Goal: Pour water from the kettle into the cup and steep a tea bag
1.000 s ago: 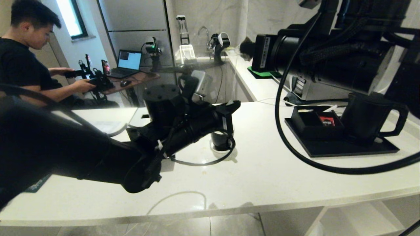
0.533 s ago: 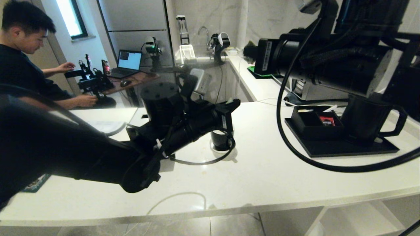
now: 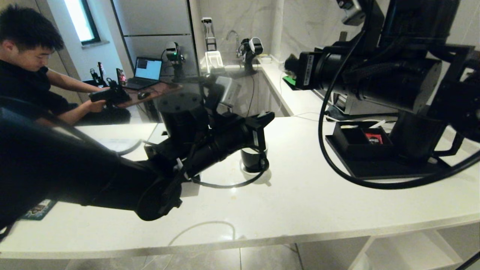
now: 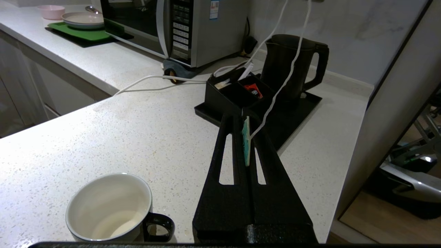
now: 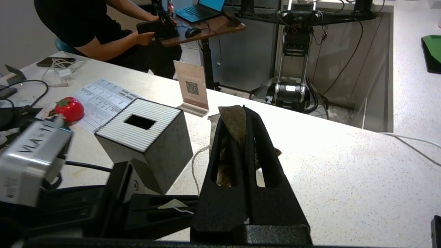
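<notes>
The cup [image 4: 108, 206], black with a white inside, stands on its white saucer [image 3: 245, 171] mid-counter and looks empty. Just above and beside it my left gripper [image 4: 243, 119] is shut on a small green-white paper tag [image 4: 245, 144]. A white string [image 4: 286, 75] runs up from the tag toward the right arm. My right gripper [image 5: 243, 112] hangs higher, shut on a dark olive sachet [image 5: 234, 124]. That sachet is the tea bag's own pouch. The kettle [image 4: 286, 65] stands on the black tray [image 4: 299, 113] at the right, partly behind my right arm.
On the tray a black box [image 4: 224, 94] holds a red packet [image 4: 254, 91]. A microwave [image 4: 193, 27] stands behind it. A grey tissue box [image 5: 144, 144], a sign stand [image 5: 192, 88] and a red tomato-shaped thing [image 5: 69, 109] stand on the counter's left. A person [image 3: 26, 75] sits at a desk beyond.
My right arm has swung a little down and to the right in the head view. The person's hands have shifted at the desk. Left arm and cup have stayed put.
</notes>
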